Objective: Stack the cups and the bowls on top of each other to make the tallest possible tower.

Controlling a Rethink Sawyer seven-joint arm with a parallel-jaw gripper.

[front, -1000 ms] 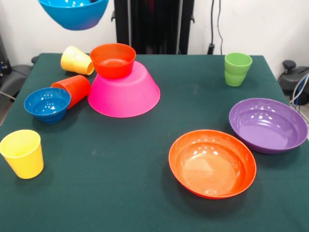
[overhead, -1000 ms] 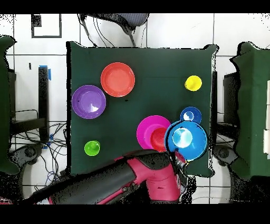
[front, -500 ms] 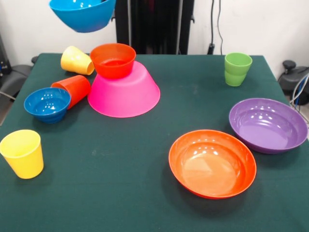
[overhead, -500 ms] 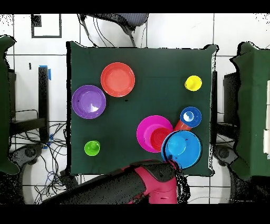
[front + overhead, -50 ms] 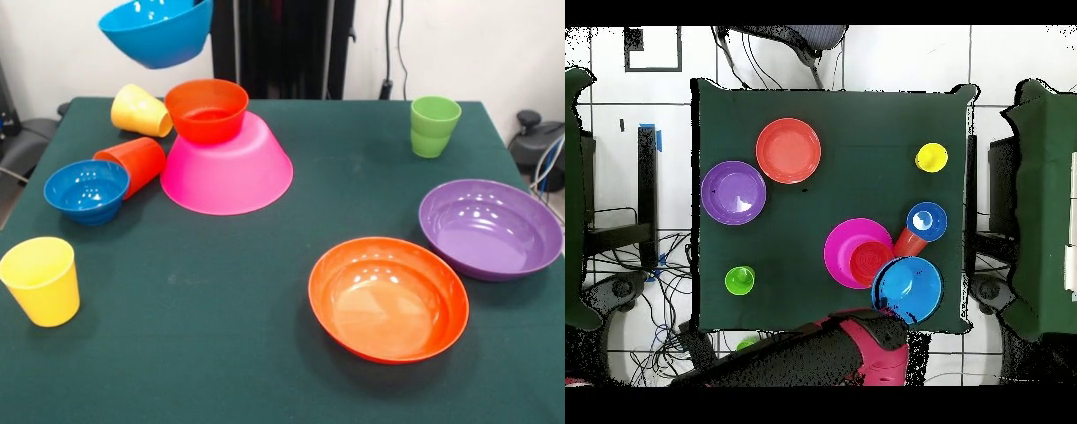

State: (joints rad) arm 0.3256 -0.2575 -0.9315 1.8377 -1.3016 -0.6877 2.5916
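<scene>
Medium blue bowl (image 5: 156, 32) up high at the upper left, tilted. Small orange bowl (image 5: 207, 110) just lower and to the right, on the large pink bowl (image 5: 227, 168). Cannot tell if the tool is wide or narrow.

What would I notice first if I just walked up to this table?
Probably the medium blue bowl hanging in the air, tilted, above the table's back corner. Just below and beside it, the big pink bowl sits upside down with a small orange bowl standing on top. Near the front, a wide orange bowl and a wide purple bowl lie side by side on the green table.
</scene>
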